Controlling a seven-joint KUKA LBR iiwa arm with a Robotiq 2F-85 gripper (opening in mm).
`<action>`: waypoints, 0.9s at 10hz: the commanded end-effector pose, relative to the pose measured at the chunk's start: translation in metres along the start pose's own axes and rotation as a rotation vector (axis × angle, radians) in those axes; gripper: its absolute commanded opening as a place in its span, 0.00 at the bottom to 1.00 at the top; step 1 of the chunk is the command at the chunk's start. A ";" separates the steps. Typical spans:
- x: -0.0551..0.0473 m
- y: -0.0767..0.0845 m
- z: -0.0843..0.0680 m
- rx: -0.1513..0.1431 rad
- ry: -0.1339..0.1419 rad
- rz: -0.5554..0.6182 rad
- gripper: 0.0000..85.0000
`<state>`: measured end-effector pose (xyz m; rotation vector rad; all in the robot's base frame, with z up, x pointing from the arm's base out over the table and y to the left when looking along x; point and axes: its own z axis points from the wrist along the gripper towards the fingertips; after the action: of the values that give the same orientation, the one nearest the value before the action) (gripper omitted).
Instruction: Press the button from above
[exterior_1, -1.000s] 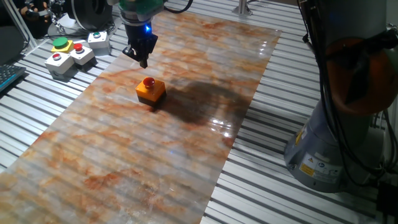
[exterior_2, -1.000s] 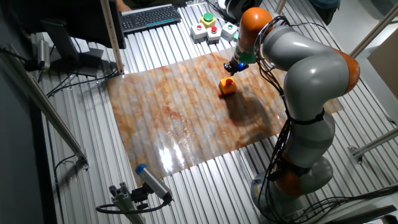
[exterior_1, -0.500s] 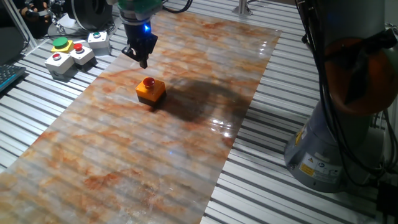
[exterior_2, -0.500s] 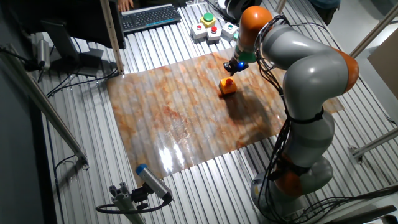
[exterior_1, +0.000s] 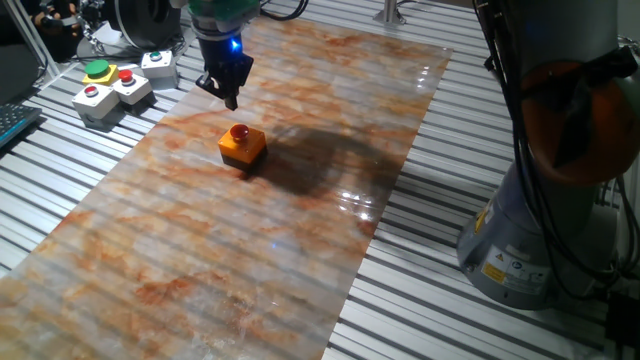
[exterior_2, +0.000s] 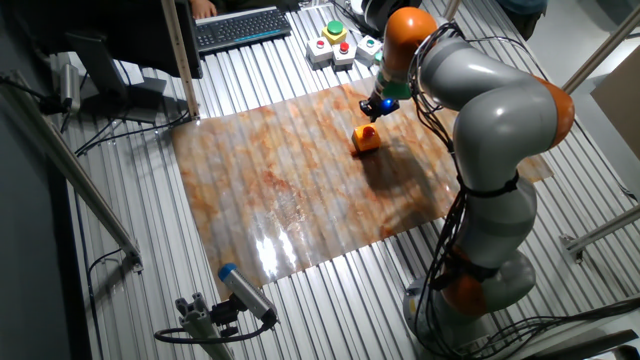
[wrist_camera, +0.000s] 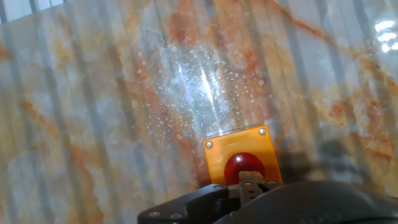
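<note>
The button (exterior_1: 240, 132) is small, round and red, on a square orange box (exterior_1: 243, 150) that stands on the marbled mat (exterior_1: 250, 230). It also shows in the other fixed view (exterior_2: 367, 131) and in the hand view (wrist_camera: 244, 167). My gripper (exterior_1: 231, 99) hangs above the mat, a little behind and above the button, with a gap of air between them. Its fingertips come together in a point, shut and empty. The gripper (exterior_2: 373, 111) sits just up-right of the button in the other fixed view. In the hand view the fingertips (wrist_camera: 250, 182) overlap the button's near edge.
Grey boxes with red buttons (exterior_1: 112, 92) and one with a green button (exterior_1: 97, 70) stand off the mat's far left corner. A keyboard (exterior_2: 240, 25) lies to the left of them. The robot's base (exterior_1: 545, 200) stands to the right on the ribbed metal table.
</note>
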<state>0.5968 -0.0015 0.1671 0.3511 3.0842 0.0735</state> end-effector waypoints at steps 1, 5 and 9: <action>0.000 0.000 0.000 0.005 -0.001 -0.001 0.00; 0.000 0.000 0.000 0.030 -0.017 -0.014 0.00; 0.002 0.003 0.000 0.035 -0.022 -0.023 0.00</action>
<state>0.5956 0.0022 0.1672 0.3136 3.0700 0.0174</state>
